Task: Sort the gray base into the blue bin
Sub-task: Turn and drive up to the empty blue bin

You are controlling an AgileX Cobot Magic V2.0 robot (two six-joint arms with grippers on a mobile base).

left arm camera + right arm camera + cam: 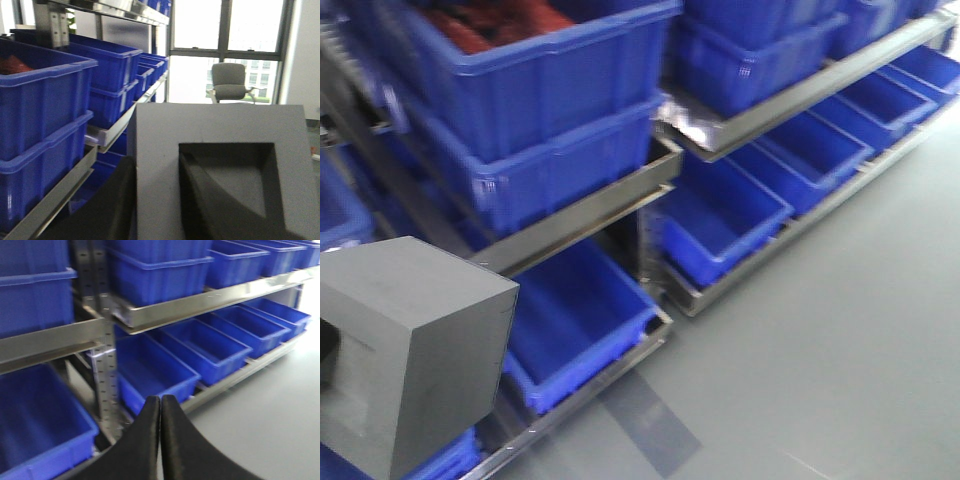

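The gray base (405, 350) hangs in front of the shelf rack (575, 215), gripped by the left pincer (160, 220) with one finger in its recess. A blue bin (588, 372) sits just beside it on the lowest shelf. The right pincer (160, 437) is pressed together, holding nothing.

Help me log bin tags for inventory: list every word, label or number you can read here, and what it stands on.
No text can be read in any view.
Small pale marks on the fronts of the blue bins: too blurred to read.
gray base: plain sides, no text.
Metal shelf rails: no label showing.
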